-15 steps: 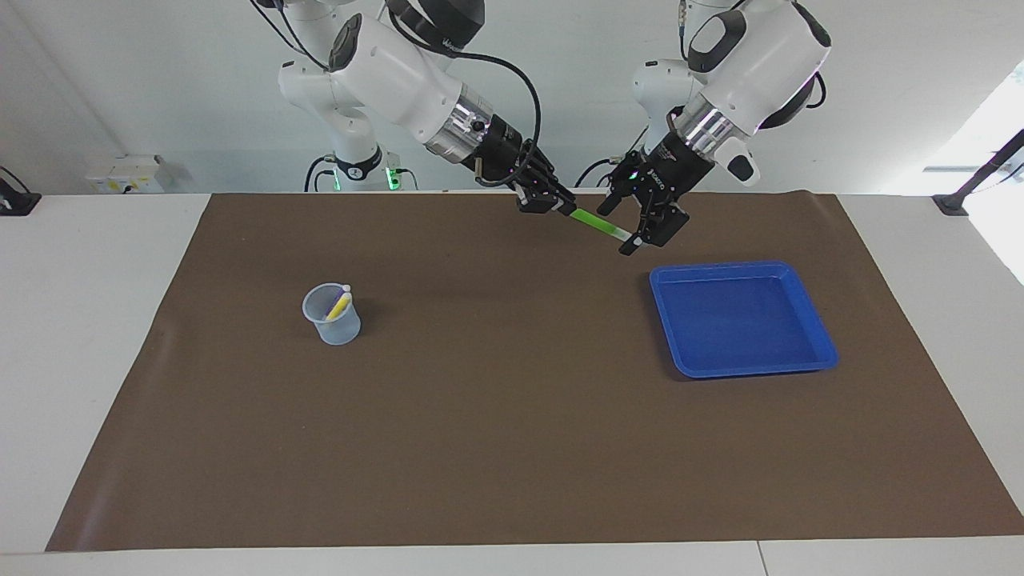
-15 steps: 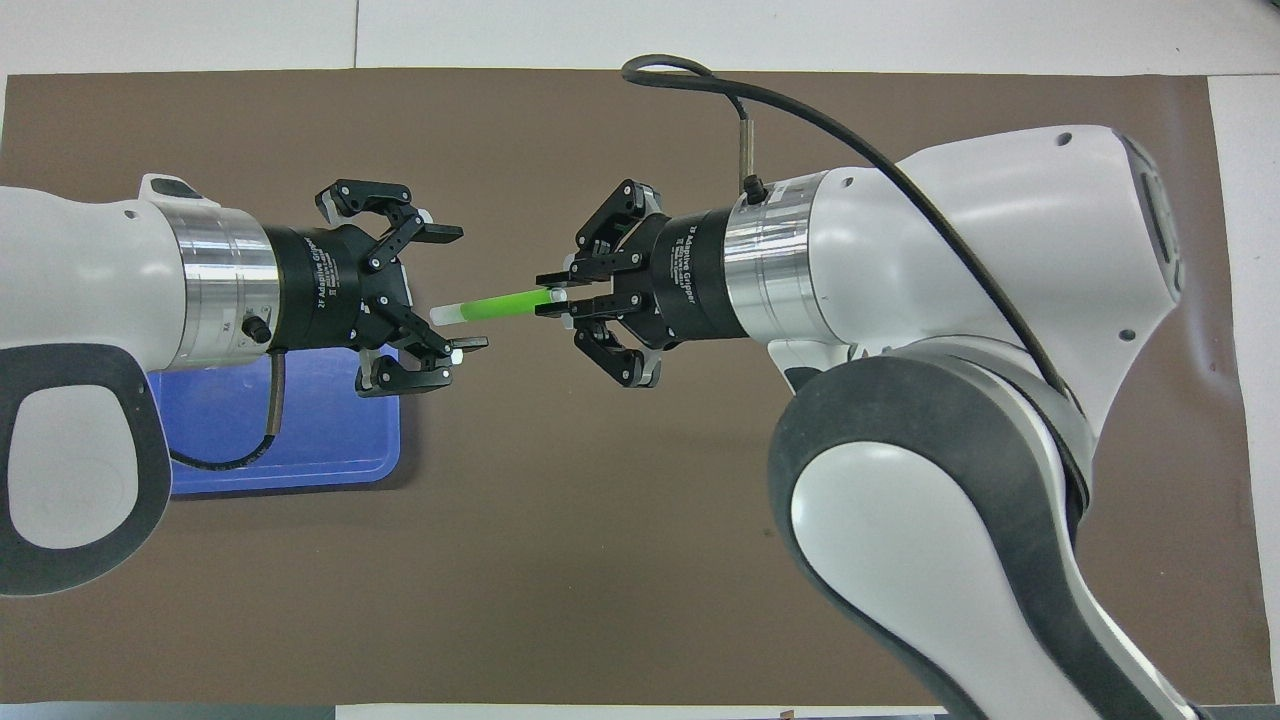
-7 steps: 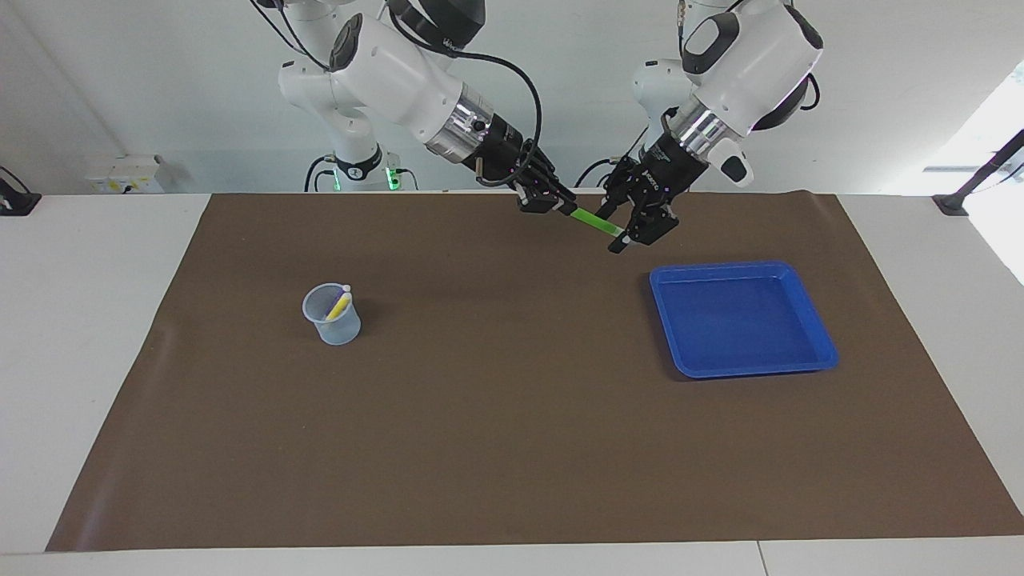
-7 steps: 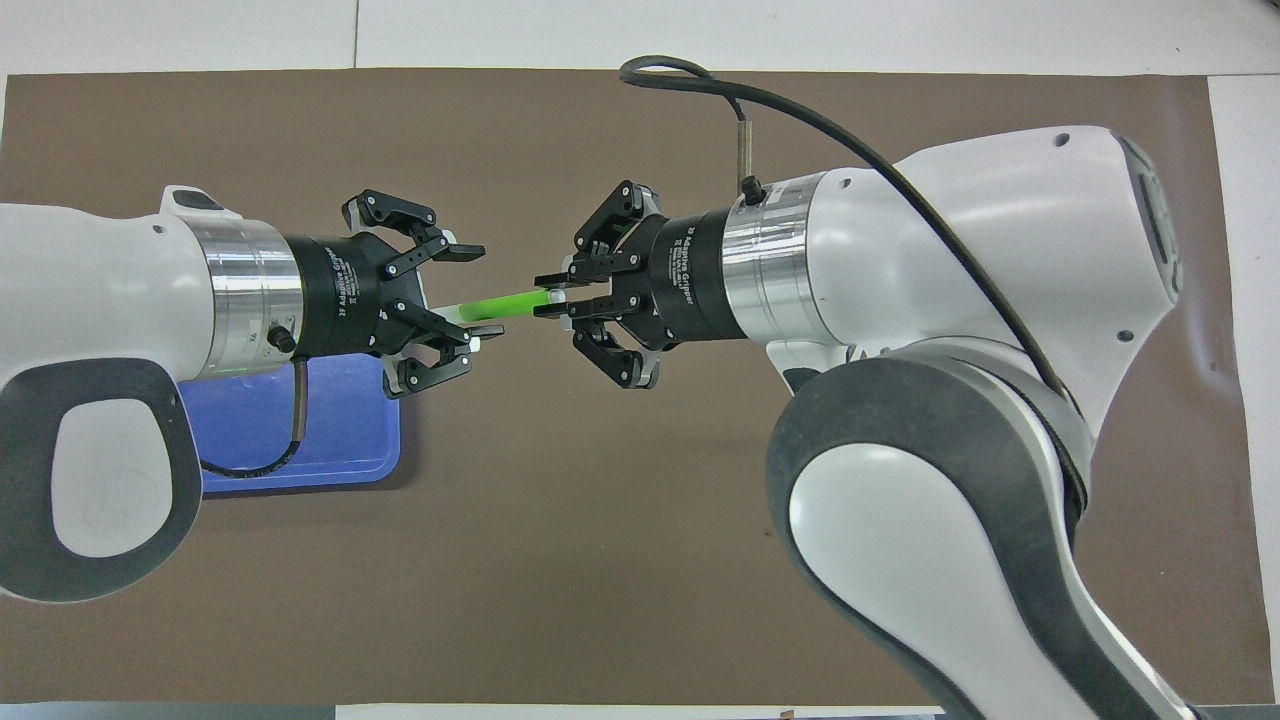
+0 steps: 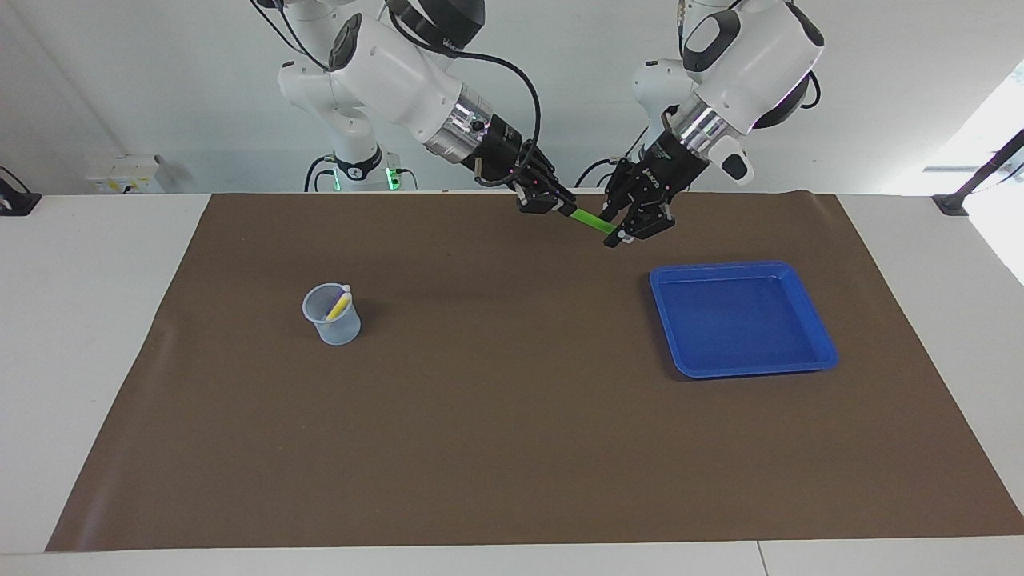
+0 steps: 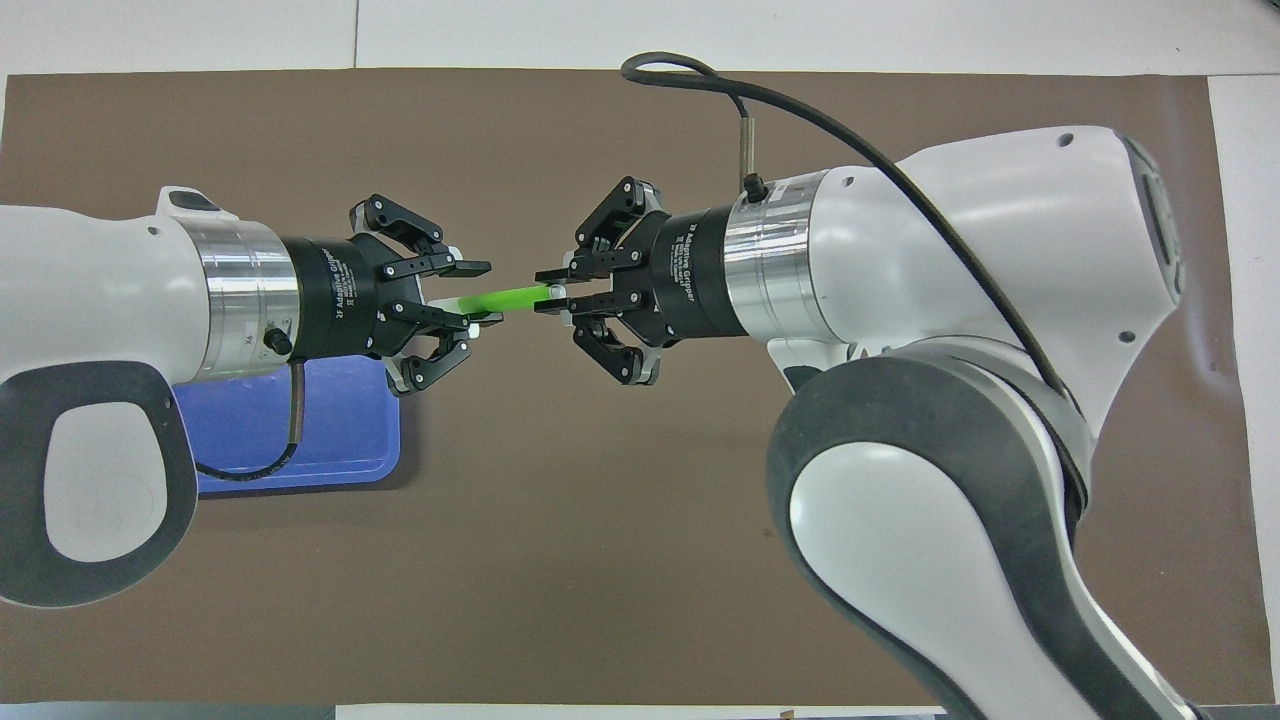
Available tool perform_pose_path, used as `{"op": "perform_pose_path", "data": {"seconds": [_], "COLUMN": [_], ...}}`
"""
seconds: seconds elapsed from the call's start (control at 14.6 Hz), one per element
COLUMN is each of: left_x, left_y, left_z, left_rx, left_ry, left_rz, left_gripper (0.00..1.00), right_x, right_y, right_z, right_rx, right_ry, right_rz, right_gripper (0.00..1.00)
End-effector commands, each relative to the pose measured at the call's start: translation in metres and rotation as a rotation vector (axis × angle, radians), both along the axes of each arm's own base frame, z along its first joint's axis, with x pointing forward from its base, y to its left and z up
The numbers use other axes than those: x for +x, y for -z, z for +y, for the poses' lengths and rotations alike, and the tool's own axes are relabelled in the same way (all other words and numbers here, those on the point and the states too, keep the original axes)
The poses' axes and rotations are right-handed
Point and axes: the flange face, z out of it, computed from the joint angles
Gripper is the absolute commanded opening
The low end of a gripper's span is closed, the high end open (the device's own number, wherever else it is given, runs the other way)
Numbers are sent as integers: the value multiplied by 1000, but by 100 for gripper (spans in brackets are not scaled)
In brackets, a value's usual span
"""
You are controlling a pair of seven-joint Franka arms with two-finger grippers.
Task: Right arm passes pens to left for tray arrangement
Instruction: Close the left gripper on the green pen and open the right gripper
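Observation:
A green pen (image 6: 505, 298) hangs aslant in the air over the brown mat, between the two arms. My right gripper (image 6: 548, 298) is shut on one end of it. My left gripper (image 6: 483, 296) has its fingers on either side of the pen's pale other end, narrowed but with a gap still showing, so it is open. In the facing view both the right gripper (image 5: 560, 210) and the left gripper (image 5: 620, 234) are over the mat's edge by the robots, with the green pen (image 5: 592, 219) between them. The blue tray (image 5: 824, 352) lies toward the left arm's end. A yellow pen (image 5: 340, 304) stands in a cup.
The translucent bluish cup (image 5: 332, 320) stands on the mat toward the right arm's end. A brown mat (image 5: 512, 448) covers most of the white table. In the overhead view the left arm covers much of the blue tray (image 6: 385, 470).
My left gripper has moved in along the green pen and narrowed its fingers around the pale end. The right gripper has kept hold of the pen and stayed put.

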Motion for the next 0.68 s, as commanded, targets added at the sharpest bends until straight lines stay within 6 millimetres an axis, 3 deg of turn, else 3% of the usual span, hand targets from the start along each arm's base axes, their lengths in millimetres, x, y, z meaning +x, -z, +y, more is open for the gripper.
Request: {"op": "perform_pose_path", "data": {"seconds": [0.0, 0.07, 0.48, 0.55, 0.62], "left_x": [-5, -5, -3, -3, -2], "left_y": [-4, -3, -4, -5, -5], "left_z": [5, 5, 5, 6, 7], "left_rx": [-12, -9, -7, -9, -9], "left_ry": [-16, -12, -19, -25, -26], "left_rz": [-2, -1, -14, -14, -14], "left_gripper": [16, 0, 0, 0, 0], "right_x": [-1, -1, -1, -1, -1], "right_y": [-1, -2, -1, 0, -1], "right_z": [3, 4, 3, 2, 2], "right_rx": [5, 6, 5, 2, -3], "right_ry": [-3, -3, -5, -13, -15], "right_rz": [10, 11, 10, 12, 2], "right_gripper": [0, 0, 0, 38, 83]}}
